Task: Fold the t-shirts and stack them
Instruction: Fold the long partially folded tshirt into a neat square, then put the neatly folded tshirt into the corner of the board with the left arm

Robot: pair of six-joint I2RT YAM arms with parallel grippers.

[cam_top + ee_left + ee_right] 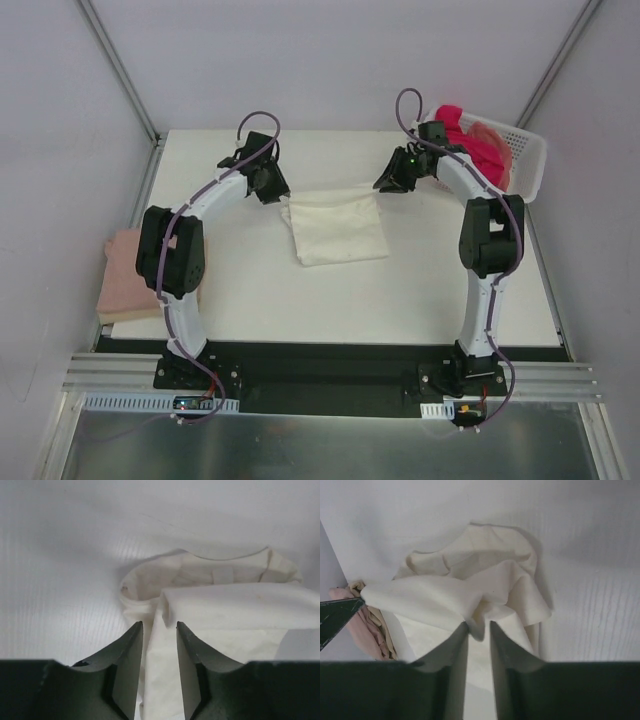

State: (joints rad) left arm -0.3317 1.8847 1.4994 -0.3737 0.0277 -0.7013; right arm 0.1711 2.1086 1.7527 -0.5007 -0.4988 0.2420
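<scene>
Two arms work at one garment. The left arm [172,255] rises from its base at the near edge, bends at a dark elbow over the left side of the table [400,300], and stretches its pale forearm away and inward. The right arm [490,238] mirrors it on the other side, so the two wrists face each other across the far edge of the cloth.

One cream t-shirt [336,228] lies folded into a rough rectangle in the middle of the table, a little toward the far side. The left gripper [268,184] sits low at its far left corner. In the left wrist view its fingers stand a narrow slot apart, with the cloth lying flat beneath the slot and a folded edge just ahead of the tips. The right gripper [391,182] sits at the far right corner. Its fingers are also narrowly parted, but a raised pucker of cream cloth stands right between the tips, and whether it is pinched cannot be told.

One pink t-shirt [125,275], folded into a rectangle, rests at the table's left edge, beside the left elbow and well apart from the cream one.

One white lattice basket [528,160] stands at the far right corner, holding a heap of magenta cloth [485,148]; the number of pieces in it cannot be counted
</scene>
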